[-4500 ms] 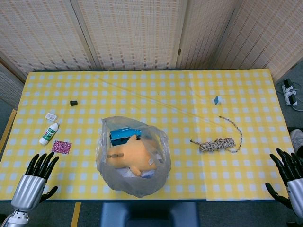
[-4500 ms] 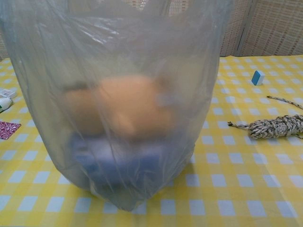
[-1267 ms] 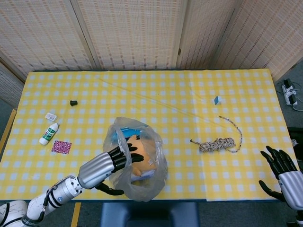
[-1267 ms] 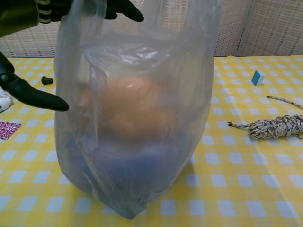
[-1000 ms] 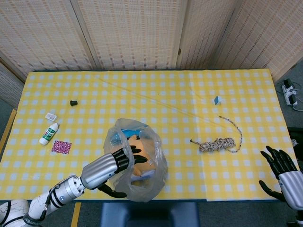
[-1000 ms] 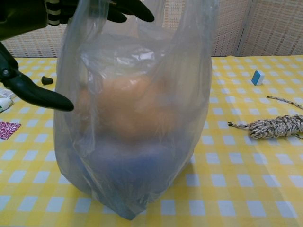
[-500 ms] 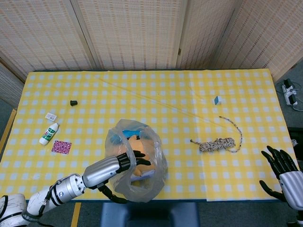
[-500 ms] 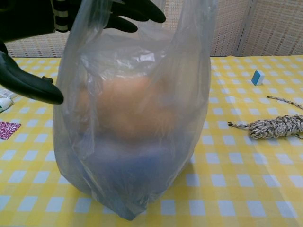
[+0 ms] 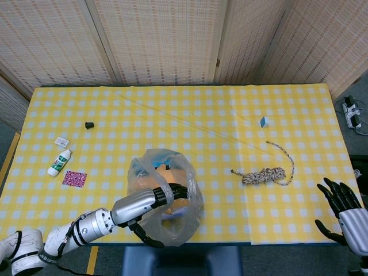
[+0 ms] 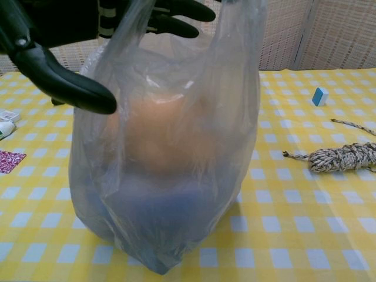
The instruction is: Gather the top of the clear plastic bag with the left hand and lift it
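Note:
The clear plastic bag (image 9: pixel 191 202) stands near the table's front edge and fills the chest view (image 10: pixel 176 176). An orange plush toy (image 10: pixel 164 138) and something blue (image 10: pixel 158 217) show blurred through it. My left hand (image 9: pixel 150 200) reaches over the bag's mouth from the left. Its fingers (image 10: pixel 179 12) stretch across the top of the opening, and the thumb (image 10: pixel 64 82) lies outside against the near left wall. The plastic rim is loose between them, not pinched. My right hand (image 9: pixel 344 214) hangs open off the table's right front corner, far from the bag.
A coiled rope (image 9: pixel 265 174) lies right of the bag, with a small blue block (image 9: pixel 263 121) behind it. At the left are a white bottle (image 9: pixel 59 162), a pink patterned card (image 9: pixel 75 178), a small white piece (image 9: pixel 61 141) and a black cap (image 9: pixel 89 124).
My left hand came up from the front left corner to the bag and has pushed further over its mouth, drawing the top narrower. The right hand has barely moved.

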Controlling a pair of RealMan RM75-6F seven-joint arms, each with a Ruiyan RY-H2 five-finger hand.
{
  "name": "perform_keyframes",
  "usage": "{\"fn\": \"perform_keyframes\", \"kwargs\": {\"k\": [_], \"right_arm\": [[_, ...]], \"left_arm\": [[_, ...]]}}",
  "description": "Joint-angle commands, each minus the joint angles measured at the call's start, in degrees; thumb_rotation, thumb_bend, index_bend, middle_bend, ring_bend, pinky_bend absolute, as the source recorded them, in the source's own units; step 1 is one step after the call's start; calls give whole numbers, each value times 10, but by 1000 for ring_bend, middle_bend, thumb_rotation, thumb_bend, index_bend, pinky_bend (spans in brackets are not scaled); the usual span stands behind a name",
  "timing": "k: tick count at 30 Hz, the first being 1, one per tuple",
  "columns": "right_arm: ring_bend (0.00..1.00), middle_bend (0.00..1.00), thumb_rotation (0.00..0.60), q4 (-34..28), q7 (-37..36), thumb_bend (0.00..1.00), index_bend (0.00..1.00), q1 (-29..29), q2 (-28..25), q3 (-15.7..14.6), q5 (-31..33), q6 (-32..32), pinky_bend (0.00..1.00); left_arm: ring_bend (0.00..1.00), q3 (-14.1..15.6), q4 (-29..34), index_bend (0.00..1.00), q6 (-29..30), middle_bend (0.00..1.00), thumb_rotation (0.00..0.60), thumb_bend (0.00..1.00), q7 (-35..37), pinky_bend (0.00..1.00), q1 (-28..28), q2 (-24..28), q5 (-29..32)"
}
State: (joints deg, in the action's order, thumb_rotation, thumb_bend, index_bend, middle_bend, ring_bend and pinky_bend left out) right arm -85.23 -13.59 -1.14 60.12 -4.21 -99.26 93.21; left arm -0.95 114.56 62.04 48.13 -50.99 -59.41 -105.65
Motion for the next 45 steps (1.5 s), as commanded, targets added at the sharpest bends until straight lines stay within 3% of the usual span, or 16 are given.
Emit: {"fn": "perform_keyframes", "kwargs": {"k": [1,8,20,34,45], "right_arm": [[0,0,600,0,0,336,0,0,0,0,0,-1,0],[0,0,600,0,-1,336,0,-1,-1,1,2,2,0],[0,0,600,1,-3,336,0,0,-1,2,5,-1,0],[0,0,600,3,-8,336,0,-1,-2,1,2,3,0],[0,0,600,4,-8,336,0,-1,-2,1,1,4,0]], "left_arm": [[0,-7,-5,51,3,82,600,46,15,0,-9,-8,7],[0,-22,-24,49,-3,75,600,46,34,0,-22,-23,33],[0,-17,-52,42,-20,73,600,46,61,0,-39,-49,38],[0,-12,-50,54,-22,72,600,46,18,0,-41,-66,42],[0,-15,-25,43,-49,73,600,46,72,0,-72,-53,37]]}}
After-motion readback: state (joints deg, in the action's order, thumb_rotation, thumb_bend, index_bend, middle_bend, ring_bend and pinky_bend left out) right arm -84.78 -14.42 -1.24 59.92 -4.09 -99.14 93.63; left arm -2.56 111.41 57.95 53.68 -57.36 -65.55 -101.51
